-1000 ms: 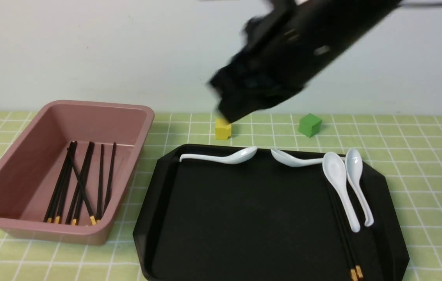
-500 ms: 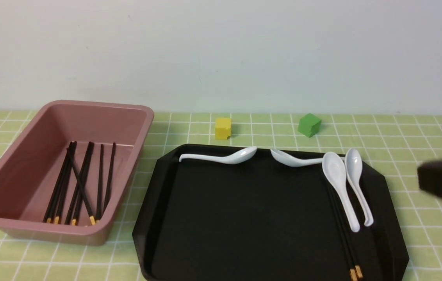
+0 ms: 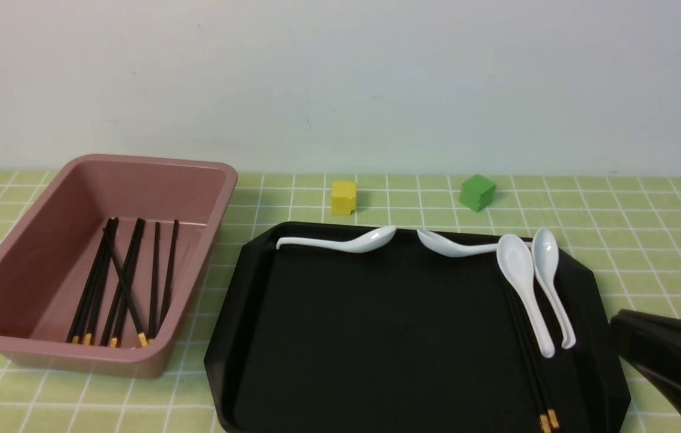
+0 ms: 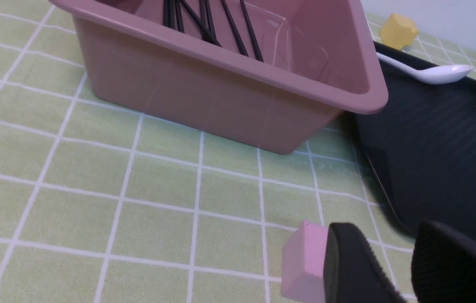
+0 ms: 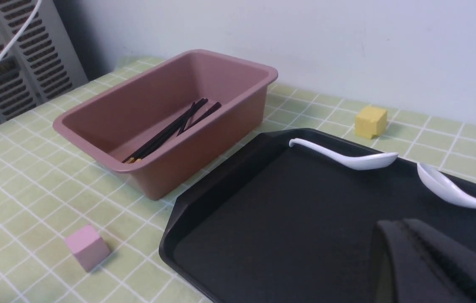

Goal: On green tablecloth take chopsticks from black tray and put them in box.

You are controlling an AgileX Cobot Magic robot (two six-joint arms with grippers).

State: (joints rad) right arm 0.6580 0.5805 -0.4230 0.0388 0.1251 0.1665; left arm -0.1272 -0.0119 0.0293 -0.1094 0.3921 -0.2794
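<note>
Right arm (image 3: 677, 367): lowered from upper centre to lower right. Chopsticks (image 3: 100, 282) lie in the box (image 3: 196, 264), frame left; one pair (image 3: 527, 355) remains in the tray (image 3: 406, 337), lower right — nearly done, presumably. End effectors: right (image 5: 400, 224) narrow, empty; left (image 4: 387, 229) parted, empty.

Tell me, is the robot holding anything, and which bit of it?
Nothing is held: the left gripper has only a gap between its fingers, and the right gripper has its fingers together with nothing showing between them.
</note>
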